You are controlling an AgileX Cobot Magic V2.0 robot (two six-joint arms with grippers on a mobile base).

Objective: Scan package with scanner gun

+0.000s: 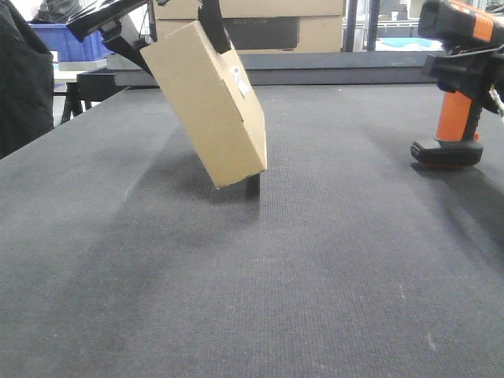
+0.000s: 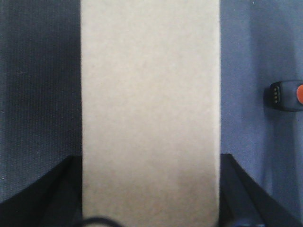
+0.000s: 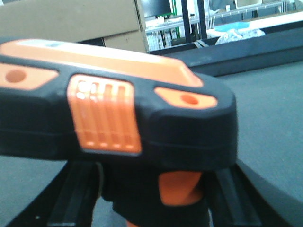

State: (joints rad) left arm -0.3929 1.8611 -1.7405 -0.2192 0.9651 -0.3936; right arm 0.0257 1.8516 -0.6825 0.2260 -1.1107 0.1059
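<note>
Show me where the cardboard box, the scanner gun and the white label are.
cardboard box (image 1: 201,110): front view, its broad brown face.
scanner gun (image 1: 455,116): front view, its orange handle.
white label (image 1: 241,81): front view, the label's middle, on the box's narrow side.

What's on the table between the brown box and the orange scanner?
Nothing. In the front view, only bare dark table mat lies between the box and the scanner gun.

Matte black, straight-edged jaws
</note>
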